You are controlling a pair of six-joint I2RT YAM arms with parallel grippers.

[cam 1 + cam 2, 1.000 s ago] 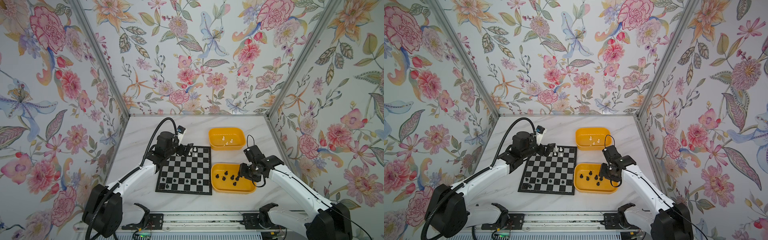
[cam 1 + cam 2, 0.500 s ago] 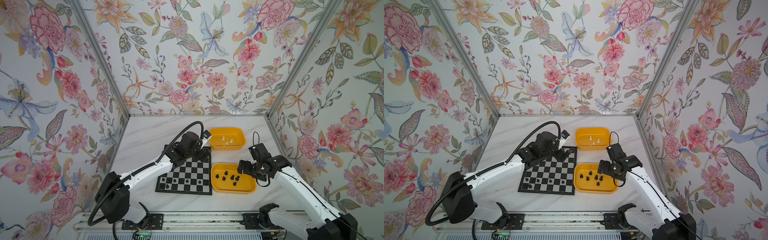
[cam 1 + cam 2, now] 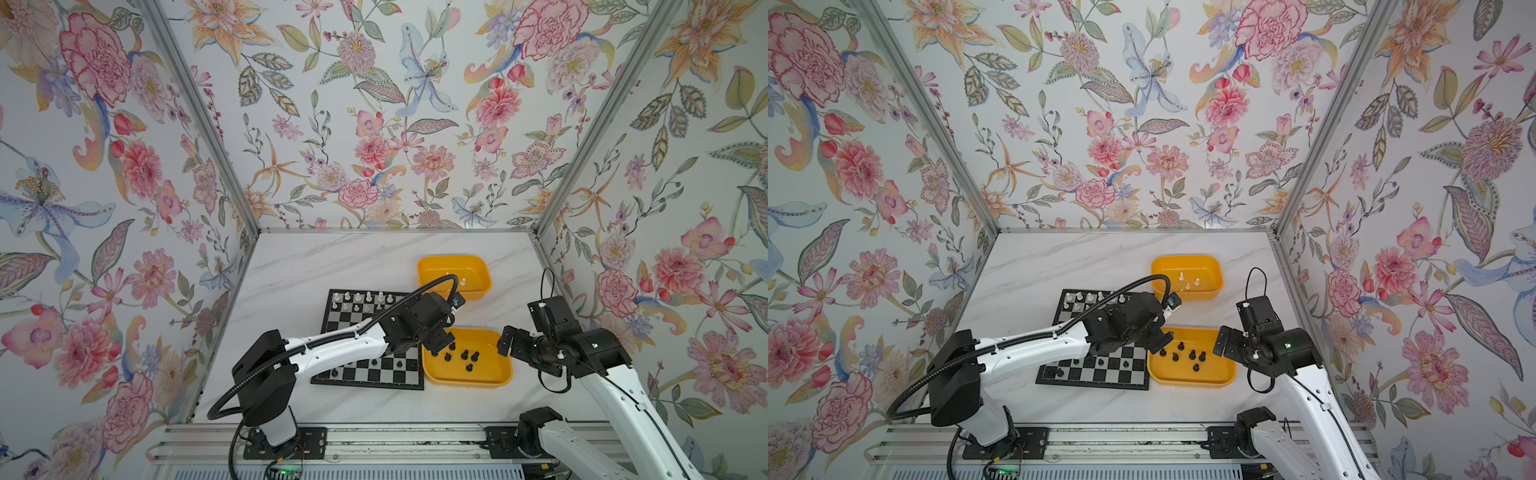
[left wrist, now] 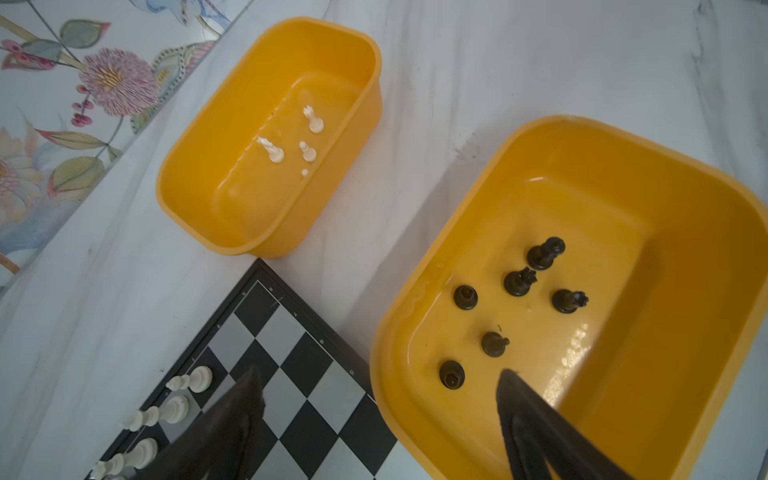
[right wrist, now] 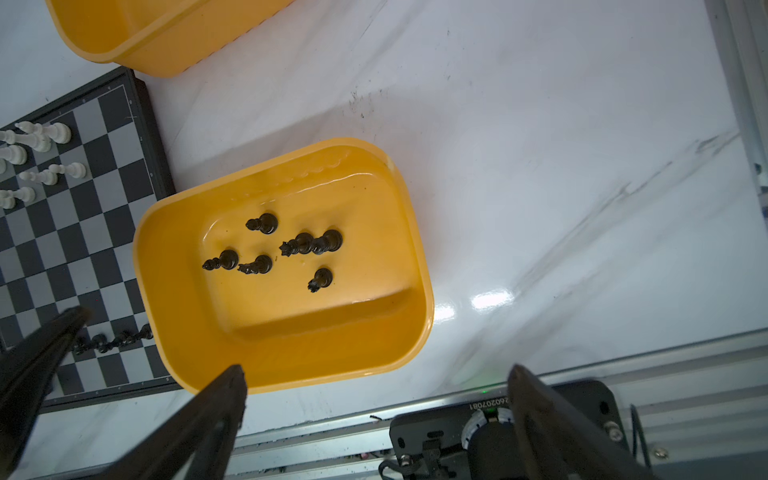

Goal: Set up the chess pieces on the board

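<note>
The board [image 3: 357, 316] [image 3: 1100, 370] lies left of two yellow tubs. White chess pieces [image 3: 361, 297] [image 5: 37, 141] stand along its far rows and black ones [image 3: 1100, 362] [image 5: 112, 340] on its near rows. Several black pieces [image 3: 463, 356] [image 4: 519, 282] [image 5: 299, 245] stand in the near tub [image 3: 465, 381] [image 4: 706, 291]. A few white pieces [image 3: 1187, 282] [image 4: 307, 151] are in the far tub [image 3: 453, 266] [image 4: 266, 75]. My left gripper [image 3: 436, 341] [image 4: 380, 386] is open, held well above the near tub's left rim. My right gripper [image 3: 505, 341] [image 5: 376, 374] hangs open and empty to the right of that tub.
The left arm [image 3: 340, 349] lies across the board's near half and hides squares there. Floral walls [image 3: 199, 266] close the marble table [image 3: 332, 262] on three sides. An aluminium rail [image 3: 374, 440] runs along the front edge.
The left arm swung from the board's far edge to the right and nearer, to above the near tub's left rim. The right gripper drew back right, out of that tub, and opened wider.
</note>
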